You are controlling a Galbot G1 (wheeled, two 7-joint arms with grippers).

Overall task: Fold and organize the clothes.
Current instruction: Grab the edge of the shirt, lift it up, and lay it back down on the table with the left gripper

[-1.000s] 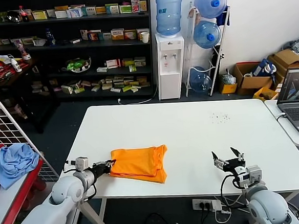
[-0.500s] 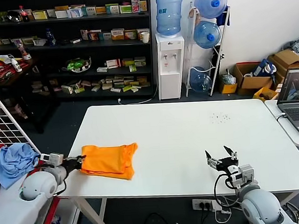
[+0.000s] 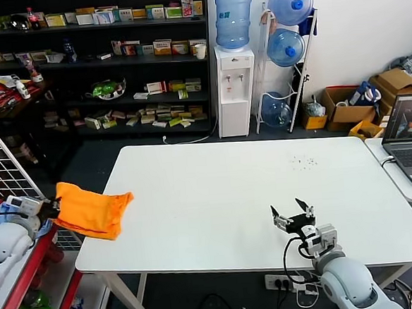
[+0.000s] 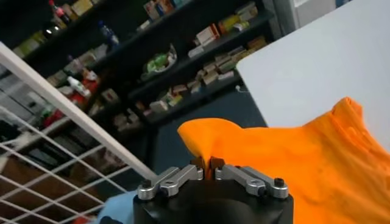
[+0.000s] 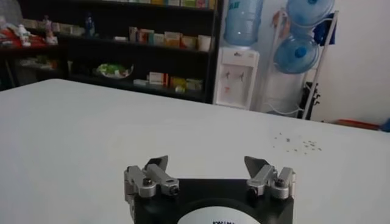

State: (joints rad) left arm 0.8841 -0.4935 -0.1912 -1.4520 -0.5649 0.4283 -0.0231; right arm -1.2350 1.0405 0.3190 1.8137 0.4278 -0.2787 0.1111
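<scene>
Head view: the left end effector (image 3: 54, 205) holds the folded orange T-shirt (image 3: 93, 212) by one edge, hanging just past the desk (image 3: 216, 196) corner toward the red rack (image 3: 31, 276) — likely for stowing there.

Left wrist view: its fingers (image 4: 198, 168) are pressed together on a pinch of fabric.

Right wrist view: the right end effector (image 5: 207, 170) hovers spread over the desk — idle.

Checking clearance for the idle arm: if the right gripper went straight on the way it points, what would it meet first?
Nothing on the table, it seems: the right gripper, open, points over bare white table; beyond stands the water dispenser.
</scene>
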